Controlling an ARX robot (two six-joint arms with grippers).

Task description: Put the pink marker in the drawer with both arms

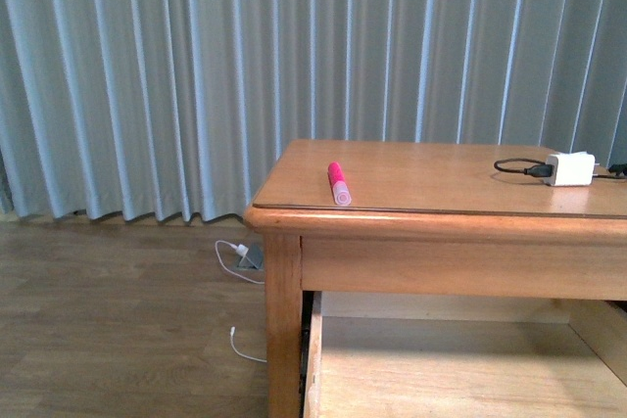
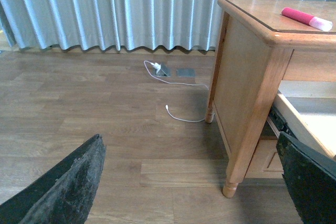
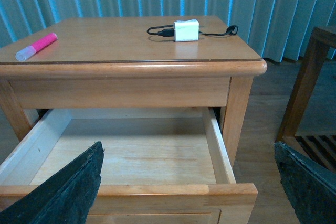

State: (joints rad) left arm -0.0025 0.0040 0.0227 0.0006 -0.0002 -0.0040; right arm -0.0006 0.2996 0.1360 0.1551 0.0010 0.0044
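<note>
- I see the marker (image 1: 338, 184) lying on the dresser (image 1: 431, 178) top, near its left front corner, cap end toward me.
- The drawer (image 3: 216, 148) stands pulled out below.
- My left gripper (image 2: 189, 137) and right gripper (image 3: 187, 145) have jaws spread wide, apparently holding nothing.

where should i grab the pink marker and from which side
Probably mid-barrel from straight above, jaws closing across its width: the pink marker lies flat on the dresser top near its left front corner, with nothing close beside it.
</note>
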